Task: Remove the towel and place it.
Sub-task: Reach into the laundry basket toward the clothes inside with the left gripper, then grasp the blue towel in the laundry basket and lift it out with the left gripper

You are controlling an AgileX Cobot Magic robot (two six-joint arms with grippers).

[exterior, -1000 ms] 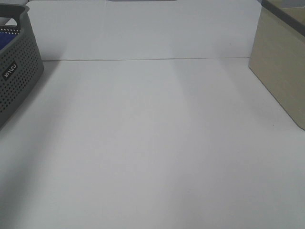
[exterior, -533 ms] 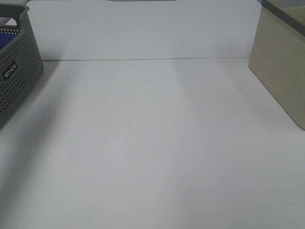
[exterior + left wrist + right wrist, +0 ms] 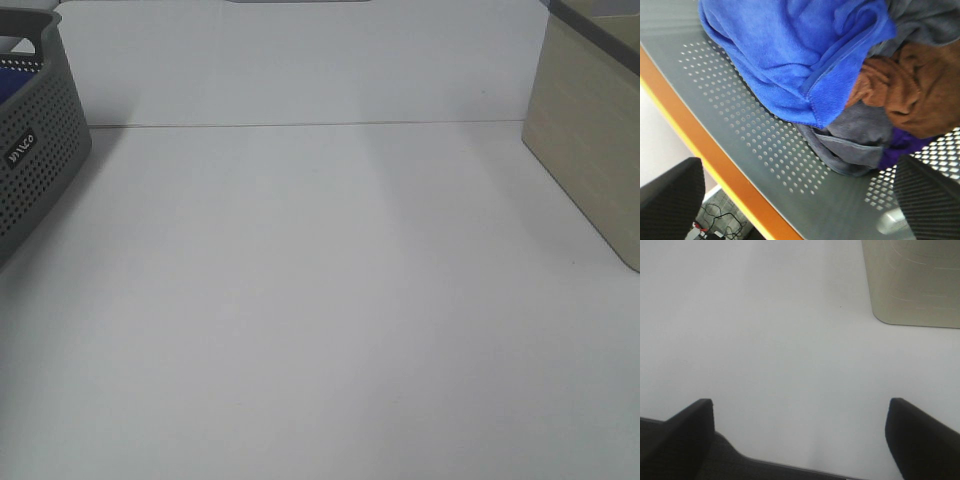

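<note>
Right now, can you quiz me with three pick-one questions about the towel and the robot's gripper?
1. Where is the blue towel?
A in the grey basket
B on a chair
C on a hook

2. What colour of cloth lies right against it?
A pink
B brown
C yellow

3. The left gripper is:
A open
B shut on the towel
C shut on a sock

Answers:
1 A: the left wrist view shows it piled inside the perforated basket.
2 B: the brown cloth touches the towel's folded edge.
3 A: its two fingers stand wide apart with nothing between them.
</note>
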